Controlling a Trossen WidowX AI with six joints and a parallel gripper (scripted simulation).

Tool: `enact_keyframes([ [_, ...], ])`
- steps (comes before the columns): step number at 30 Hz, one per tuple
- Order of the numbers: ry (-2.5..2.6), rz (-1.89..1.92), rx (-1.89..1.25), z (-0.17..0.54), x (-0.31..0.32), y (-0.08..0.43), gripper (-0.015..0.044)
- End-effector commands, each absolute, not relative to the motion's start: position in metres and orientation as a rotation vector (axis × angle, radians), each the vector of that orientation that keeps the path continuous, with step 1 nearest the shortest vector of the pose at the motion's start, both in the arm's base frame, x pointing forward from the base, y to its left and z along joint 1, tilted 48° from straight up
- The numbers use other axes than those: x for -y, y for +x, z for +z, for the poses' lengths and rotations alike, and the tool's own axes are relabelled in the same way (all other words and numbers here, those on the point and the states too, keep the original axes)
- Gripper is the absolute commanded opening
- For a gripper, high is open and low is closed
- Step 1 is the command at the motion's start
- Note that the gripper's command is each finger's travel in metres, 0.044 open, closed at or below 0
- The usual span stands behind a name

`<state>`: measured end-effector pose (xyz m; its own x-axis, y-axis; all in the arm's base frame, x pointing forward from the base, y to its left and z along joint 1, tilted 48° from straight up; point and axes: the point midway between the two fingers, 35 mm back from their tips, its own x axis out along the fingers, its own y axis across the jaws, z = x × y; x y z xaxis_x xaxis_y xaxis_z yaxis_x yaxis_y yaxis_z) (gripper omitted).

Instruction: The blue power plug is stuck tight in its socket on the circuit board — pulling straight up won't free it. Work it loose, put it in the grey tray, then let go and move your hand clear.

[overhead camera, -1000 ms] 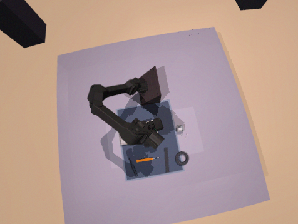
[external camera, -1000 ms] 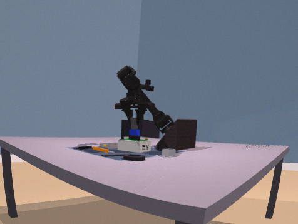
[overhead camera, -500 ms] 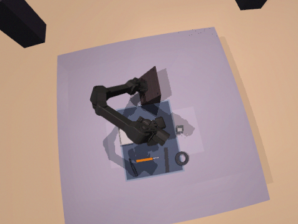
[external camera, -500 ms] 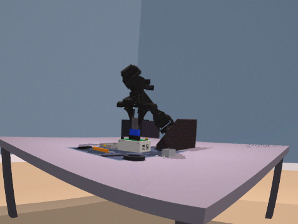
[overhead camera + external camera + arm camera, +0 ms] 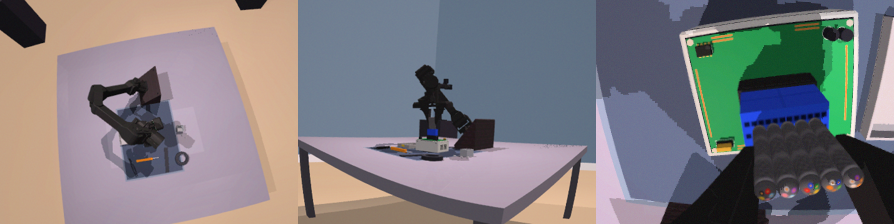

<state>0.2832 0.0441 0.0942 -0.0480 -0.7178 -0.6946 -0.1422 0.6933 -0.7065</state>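
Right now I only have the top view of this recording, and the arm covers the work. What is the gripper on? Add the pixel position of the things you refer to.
Observer: The gripper [image 5: 432, 120] [image 5: 794, 149] is shut on the blue plug [image 5: 432, 132] [image 5: 783, 102], its fingers either side of the cable end.

Operator: Is the plug out of its socket?

Observer: It doesn't look free: the exterior view shows no gap between it and the black socket [image 5: 432, 137] [image 5: 778, 81] below.

Operator: How many cables leave it?

Observer: Five dark cables [image 5: 811, 155], side by side, their cut ends showing coloured wires in the wrist view.
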Motion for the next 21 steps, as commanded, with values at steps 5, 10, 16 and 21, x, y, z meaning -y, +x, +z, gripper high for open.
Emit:
enact_keyframes([
  [5, -0.76, -0.546, -1.539, 0.105, -0.064, 0.284, 0.0],
  [10, -0.76, -0.546, -1.539, 0.1, -0.058, 0.283, 0.0],
  [16, -0.76, -0.547, -1.538, 0.088, -0.045, 0.283, 0.0],
  [21, -0.76, -0.547, -1.538, 0.087, -0.043, 0.283, 0.0105],
])
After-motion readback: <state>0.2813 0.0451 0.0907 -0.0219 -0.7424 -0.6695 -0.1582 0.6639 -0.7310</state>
